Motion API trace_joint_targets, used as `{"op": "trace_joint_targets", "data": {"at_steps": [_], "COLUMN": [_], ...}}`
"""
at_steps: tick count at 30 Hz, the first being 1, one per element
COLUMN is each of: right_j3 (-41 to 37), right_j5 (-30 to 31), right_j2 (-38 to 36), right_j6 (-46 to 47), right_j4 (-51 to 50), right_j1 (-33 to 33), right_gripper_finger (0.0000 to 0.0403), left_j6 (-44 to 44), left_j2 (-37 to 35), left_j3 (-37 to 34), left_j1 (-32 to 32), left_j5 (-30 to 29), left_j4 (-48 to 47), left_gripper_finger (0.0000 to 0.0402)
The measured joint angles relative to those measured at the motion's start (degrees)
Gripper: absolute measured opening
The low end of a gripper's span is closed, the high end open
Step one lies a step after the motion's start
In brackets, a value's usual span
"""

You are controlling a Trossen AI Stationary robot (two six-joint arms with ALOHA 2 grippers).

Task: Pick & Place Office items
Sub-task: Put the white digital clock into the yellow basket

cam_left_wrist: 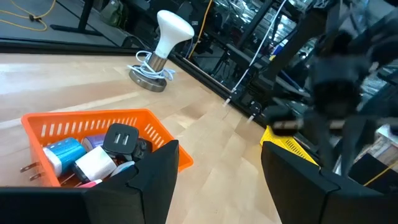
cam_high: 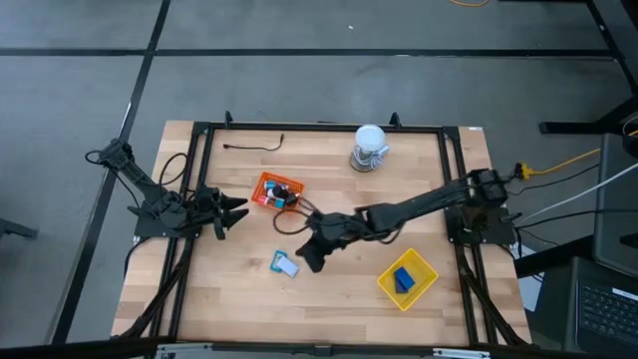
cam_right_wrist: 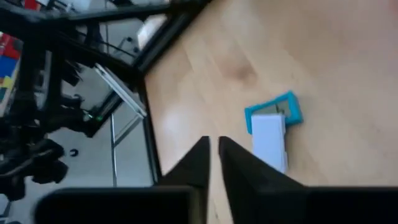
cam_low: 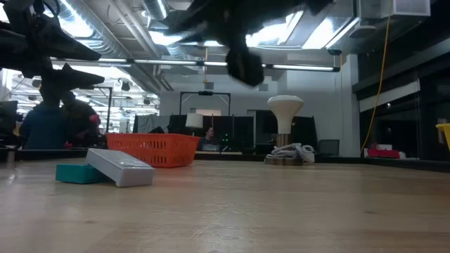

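A white block (cam_right_wrist: 269, 140) lies with one end on a teal piece (cam_right_wrist: 273, 112) on the table's near middle, also seen in the high view as the white block (cam_high: 288, 266) and teal piece (cam_high: 278, 260). My right gripper (cam_right_wrist: 212, 149) hovers above the table just to their right, shut, with nothing between its fingers; it is the dark blur high up in the low view (cam_low: 246, 67). My left gripper (cam_high: 239, 211) waits open at the table's left, beside the orange tray (cam_high: 277, 190), which holds several small items (cam_left_wrist: 93, 158). The yellow tray (cam_high: 407, 278) holds blue items (cam_high: 403, 279).
A white-and-grey lamp (cam_high: 369, 148) stands at the far middle. A black cord (cam_high: 254, 146) lies at the far left. A black frame (cam_high: 199, 130) runs around the table. Bare wood lies between the two trays and along the near edge.
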Motion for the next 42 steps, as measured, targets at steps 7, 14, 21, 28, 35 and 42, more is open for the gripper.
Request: {"op": "trace_joint_targets", "data": {"at_steps": [7,14,21,28,35,42], "right_j3": [7.86,26.06,37.22,37.27,35.99,34.1], "right_j5": [-3.27,2.05,5.95,5.07,4.83,4.68], "right_j2": [9.03,18.37,24.81,26.96,28.34,29.26], "right_j6": [-2.84,-11.47,-15.47,-14.59,-12.17,-9.54], "right_j4": [-0.59,-19.35,-32.57,-33.19,-33.86,-32.67], "right_j1": [0.74,1.91,2.1,3.11,3.89,3.69], "right_gripper_finger": [0.0158,0.0228,0.0222,0.0223,0.0224,0.0224], "left_j6": [-0.08,-4.61,-8.68,-11.89,-12.13,-12.11], "left_j2": [0.31,4.22,12.52,17.81,18.12,18.12], "left_j3": [-0.02,0.0,0.02,0.02,0.02,0.02], "left_j1": [0.0,-0.02,-0.02,-0.01,0.0,-0.02], "left_j5": [6.75,15.7,18.78,19.87,20.81,20.8], "left_j4": [0.8,1.37,1.43,1.43,1.46,1.46], "left_gripper_finger": [0.0223,0.0223,0.0223,0.0223,0.0223,0.0223]}}
